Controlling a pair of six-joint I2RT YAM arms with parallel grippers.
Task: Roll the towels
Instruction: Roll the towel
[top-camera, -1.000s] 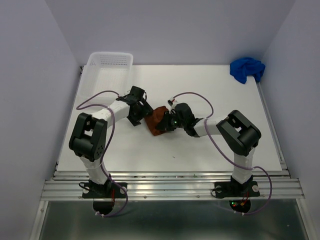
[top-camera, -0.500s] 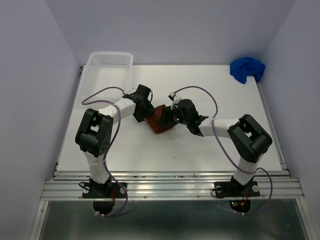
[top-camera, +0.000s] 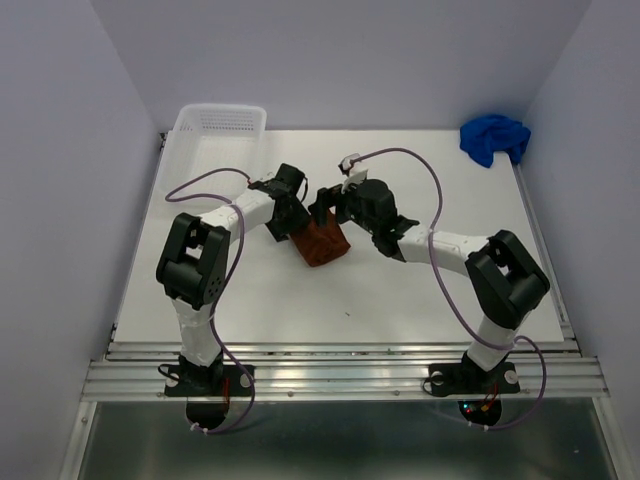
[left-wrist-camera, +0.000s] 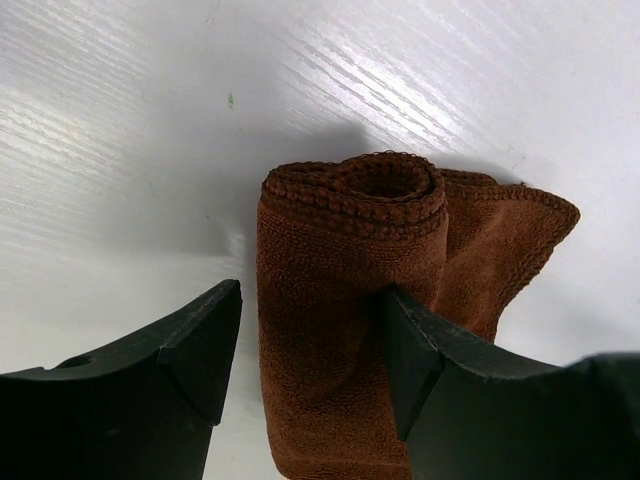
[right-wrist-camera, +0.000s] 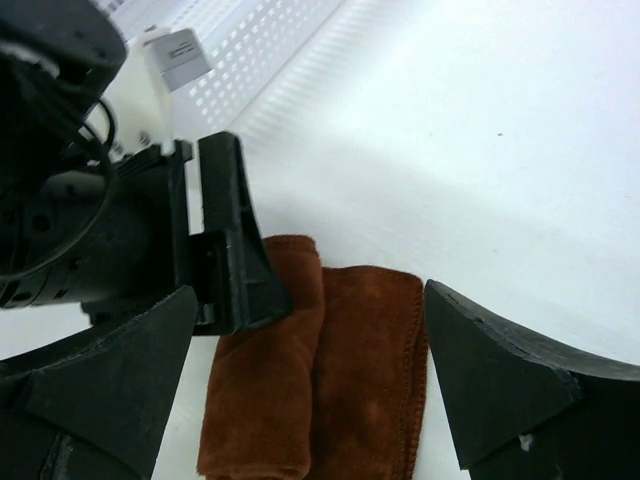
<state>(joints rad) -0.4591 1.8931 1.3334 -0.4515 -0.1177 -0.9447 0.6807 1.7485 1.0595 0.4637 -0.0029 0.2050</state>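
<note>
Two towels: the rust-brown cloth towel (left-wrist-camera: 340, 290), rolled with one loose flap, lies mid white table (top-camera: 420, 290); the crumpled royal-blue cloth towel (top-camera: 494, 138) sits far right. Two grippers: the left gripper (left-wrist-camera: 310, 320) straddles the roll, half-closed, one finger just clear; the right gripper (right-wrist-camera: 309, 290) is spread wide over it. One white perforated plastic basket (top-camera: 215, 130) stands far left.

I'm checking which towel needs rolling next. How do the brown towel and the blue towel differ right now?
The brown towel is rolled into a compact bundle; the blue towel is a loose crumpled heap. The brown towel lies mid-table with the left gripper straddling it; the blue towel sits untouched at the far right corner. Both are soft cloth on the white table.
</note>
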